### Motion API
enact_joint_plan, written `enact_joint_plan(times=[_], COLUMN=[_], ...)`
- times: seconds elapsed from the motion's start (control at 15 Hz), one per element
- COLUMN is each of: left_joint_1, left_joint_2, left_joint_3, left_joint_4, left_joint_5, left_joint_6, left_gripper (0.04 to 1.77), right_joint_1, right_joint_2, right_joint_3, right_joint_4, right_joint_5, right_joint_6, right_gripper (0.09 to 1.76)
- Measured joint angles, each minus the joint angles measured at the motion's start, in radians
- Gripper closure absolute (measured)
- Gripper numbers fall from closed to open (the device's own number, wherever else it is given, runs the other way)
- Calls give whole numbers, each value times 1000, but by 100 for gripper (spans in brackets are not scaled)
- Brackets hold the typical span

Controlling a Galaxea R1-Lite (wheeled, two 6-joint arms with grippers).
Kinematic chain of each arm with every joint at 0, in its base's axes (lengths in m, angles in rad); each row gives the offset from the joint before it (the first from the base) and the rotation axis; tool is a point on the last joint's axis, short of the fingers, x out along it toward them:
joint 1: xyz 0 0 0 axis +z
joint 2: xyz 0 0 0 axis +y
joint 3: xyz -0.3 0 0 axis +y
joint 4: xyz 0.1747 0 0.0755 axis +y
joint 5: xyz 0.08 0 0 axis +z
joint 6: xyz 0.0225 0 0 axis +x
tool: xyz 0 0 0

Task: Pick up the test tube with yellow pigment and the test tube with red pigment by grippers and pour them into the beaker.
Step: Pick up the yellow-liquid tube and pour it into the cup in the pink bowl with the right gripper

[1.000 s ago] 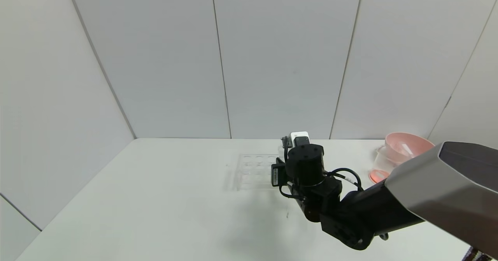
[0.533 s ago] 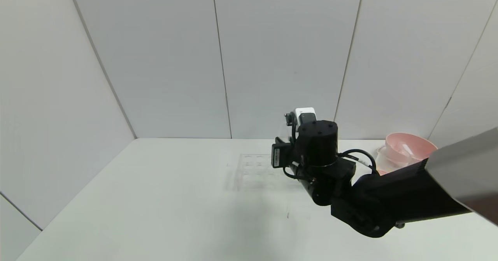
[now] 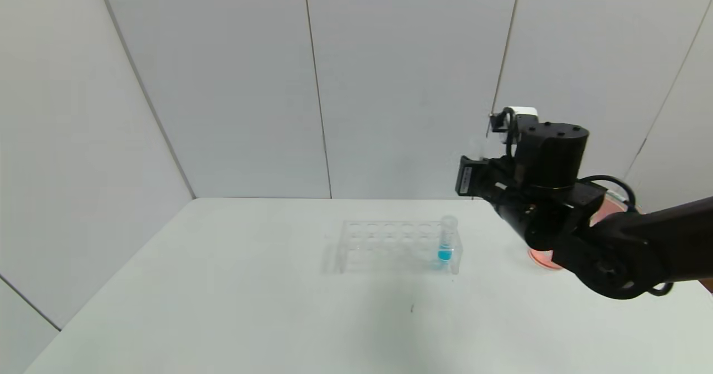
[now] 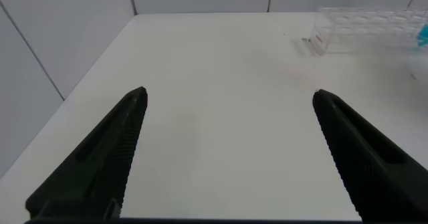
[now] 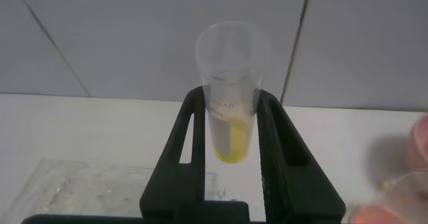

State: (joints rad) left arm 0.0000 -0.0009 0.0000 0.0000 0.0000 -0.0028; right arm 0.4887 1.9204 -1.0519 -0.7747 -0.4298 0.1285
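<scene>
Yellow-pigment test tube [image 5: 231,97] base hidden between right gripper [image 5: 231,127] fingers.

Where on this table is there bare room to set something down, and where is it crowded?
The near and left table, from the tube rack to the front edge, is bare; the open left gripper hovers there. The far right is crowded: right gripper holding the yellow tube, above the beaker.
</scene>
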Motion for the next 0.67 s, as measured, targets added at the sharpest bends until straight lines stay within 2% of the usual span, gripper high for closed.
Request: enact_joint_plan(times=[0.33, 0.67], left_joint_1=[0, 0], left_joint_2=[0, 0], left_joint_3=[0, 0], left_joint_4=[0, 0], left_joint_5=[0, 0], left_joint_6=[0, 0], left_gripper=[5, 5], right_joint_1=[-355, -733], right_joint_2=[-143, -189], right_joint_3=[183, 219], right_joint_4=[-35, -107], right_joint_5=[391, 853], right_joint_6=[-80, -176], right_gripper=[131, 131])
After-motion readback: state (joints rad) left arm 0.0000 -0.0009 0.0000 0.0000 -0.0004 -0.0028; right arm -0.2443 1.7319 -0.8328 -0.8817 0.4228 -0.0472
